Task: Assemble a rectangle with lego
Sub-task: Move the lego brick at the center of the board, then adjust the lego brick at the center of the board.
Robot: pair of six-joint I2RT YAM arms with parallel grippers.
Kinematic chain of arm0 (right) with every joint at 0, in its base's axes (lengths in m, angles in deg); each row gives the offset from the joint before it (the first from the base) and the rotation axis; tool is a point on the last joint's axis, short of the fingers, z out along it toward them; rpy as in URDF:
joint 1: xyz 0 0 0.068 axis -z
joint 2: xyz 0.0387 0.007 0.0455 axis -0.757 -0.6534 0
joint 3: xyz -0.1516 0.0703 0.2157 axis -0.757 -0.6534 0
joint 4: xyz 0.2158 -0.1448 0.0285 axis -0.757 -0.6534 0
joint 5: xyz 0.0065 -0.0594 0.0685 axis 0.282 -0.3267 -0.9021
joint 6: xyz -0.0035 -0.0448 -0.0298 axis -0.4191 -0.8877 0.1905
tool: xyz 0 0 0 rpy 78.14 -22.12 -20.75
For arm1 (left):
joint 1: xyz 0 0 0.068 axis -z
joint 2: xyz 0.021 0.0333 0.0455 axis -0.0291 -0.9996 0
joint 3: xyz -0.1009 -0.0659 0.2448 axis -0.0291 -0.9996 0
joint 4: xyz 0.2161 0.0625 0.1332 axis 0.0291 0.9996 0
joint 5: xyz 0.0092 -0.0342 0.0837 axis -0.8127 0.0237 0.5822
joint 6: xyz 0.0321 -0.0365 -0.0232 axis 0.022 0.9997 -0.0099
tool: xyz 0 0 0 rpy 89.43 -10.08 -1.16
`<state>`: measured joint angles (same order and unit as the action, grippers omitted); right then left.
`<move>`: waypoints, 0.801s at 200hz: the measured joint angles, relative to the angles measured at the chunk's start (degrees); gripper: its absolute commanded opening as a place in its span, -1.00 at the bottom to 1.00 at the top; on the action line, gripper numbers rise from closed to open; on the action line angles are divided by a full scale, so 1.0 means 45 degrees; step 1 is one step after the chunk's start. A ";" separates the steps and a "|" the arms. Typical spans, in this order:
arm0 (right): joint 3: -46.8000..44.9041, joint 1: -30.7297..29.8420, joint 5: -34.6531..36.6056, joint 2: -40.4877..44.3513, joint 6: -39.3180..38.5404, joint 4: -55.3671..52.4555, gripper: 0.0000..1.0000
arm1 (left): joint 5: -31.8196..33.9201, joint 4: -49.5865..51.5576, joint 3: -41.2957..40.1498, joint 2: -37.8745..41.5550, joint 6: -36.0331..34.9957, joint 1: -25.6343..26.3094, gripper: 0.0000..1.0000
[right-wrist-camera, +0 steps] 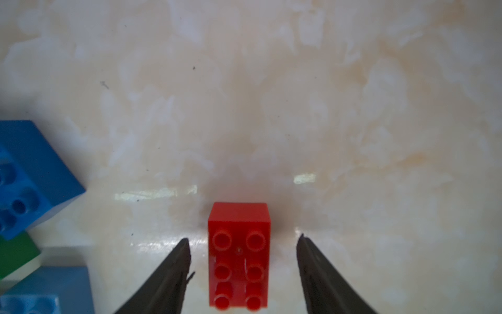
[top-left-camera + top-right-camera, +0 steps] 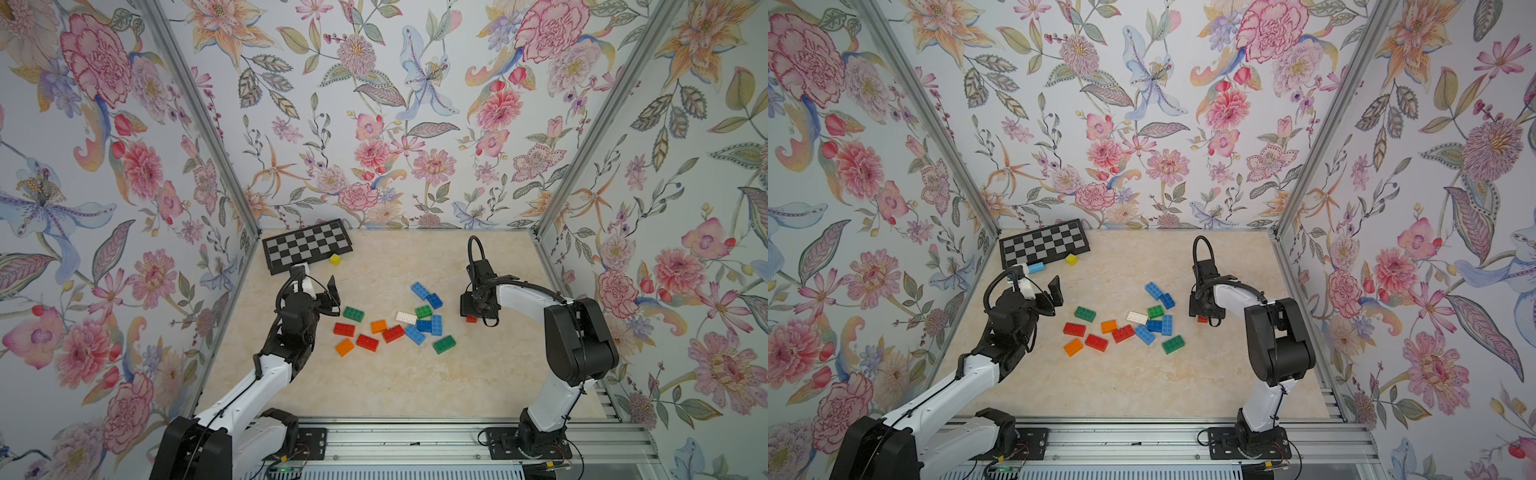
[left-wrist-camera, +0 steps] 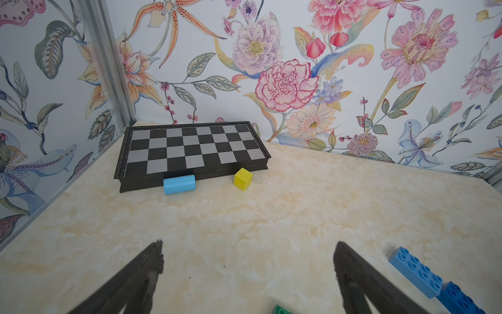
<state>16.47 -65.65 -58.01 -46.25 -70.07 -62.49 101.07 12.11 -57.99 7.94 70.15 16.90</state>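
While my right claw [image 1: 243,238] stands spread astride the red brick [image 1: 238,255] and my left claw [image 3: 249,243] spread empty, I risk one jaw clipping the brick askew on lifting.

The marbled table [image 2: 395,386] bears scattered lego [image 2: 368,343], a chessboard [image 2: 307,245], a yellow cube [image 2: 335,259] and a blue cylinder [image 2: 1036,267].
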 measured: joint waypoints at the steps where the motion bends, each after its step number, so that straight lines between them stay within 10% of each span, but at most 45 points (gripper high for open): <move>1: 0.0000 -0.0005 -0.0010 0.0073 0.0024 -0.0019 0.31 | 0.0000 0.0005 0.0000 0.0019 0.0000 0.0000 0.98; 97: 0.1443 -0.4998 -0.0102 0.0840 0.3016 -0.0219 0.22 | 0.0597 0.0364 -0.0112 0.1515 0.0000 0.0000 0.98; 160: 0.1938 -0.5411 -0.0097 -0.0665 0.4274 -0.0223 0.24 | 0.0835 0.0602 -0.0117 0.1511 0.0015 0.0000 0.98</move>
<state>25.19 -89.99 -58.45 -49.24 -50.84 -63.49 104.83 14.82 -58.52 14.74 70.22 16.90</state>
